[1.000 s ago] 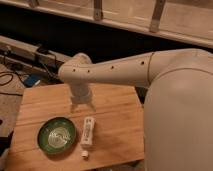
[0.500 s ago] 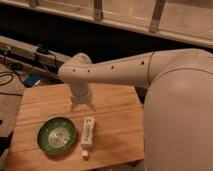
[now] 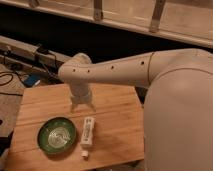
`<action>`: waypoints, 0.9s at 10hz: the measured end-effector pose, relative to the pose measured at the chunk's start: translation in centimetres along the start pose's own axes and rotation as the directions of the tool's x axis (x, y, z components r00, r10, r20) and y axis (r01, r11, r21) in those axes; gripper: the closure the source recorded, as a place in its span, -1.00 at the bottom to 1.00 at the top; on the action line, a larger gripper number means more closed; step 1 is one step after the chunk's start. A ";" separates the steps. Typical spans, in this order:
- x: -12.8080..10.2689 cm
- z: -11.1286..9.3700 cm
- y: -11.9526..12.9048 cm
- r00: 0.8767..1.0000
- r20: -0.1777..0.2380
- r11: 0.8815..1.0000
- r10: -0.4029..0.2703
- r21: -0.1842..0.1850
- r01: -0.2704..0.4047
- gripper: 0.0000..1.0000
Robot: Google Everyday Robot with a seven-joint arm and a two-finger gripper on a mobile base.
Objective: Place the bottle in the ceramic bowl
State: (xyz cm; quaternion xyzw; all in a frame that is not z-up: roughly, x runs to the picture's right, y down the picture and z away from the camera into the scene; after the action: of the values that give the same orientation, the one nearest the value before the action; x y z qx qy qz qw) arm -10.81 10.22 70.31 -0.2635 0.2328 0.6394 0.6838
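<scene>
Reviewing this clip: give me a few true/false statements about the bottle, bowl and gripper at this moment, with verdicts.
1. The bottle is inside the ceramic bowl. False: it lies on the wooden table beside the bowl.
2. The ceramic bowl is empty. True.
3. The gripper holds the bottle. False: it hangs over the table just beyond the bottle's far end.
4. The bottle lies on its side, cap toward the table's near edge. True.
</scene>
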 end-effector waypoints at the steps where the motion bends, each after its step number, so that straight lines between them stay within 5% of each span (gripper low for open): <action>1: 0.0 0.0 0.0 1.000 0.001 1.000 0.001 0.000 -0.001 -0.30; 6: 1.5 -0.7 -4.6 0.982 0.111 0.987 0.156 -0.043 -0.152 -0.30; 9: 2.5 0.5 -5.0 0.978 0.141 0.987 0.155 -0.059 -0.148 -0.30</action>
State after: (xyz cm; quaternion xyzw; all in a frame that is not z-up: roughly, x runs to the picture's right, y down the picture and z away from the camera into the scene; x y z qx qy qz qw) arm -5.69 12.24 69.35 -0.2139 0.1864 0.7126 0.6417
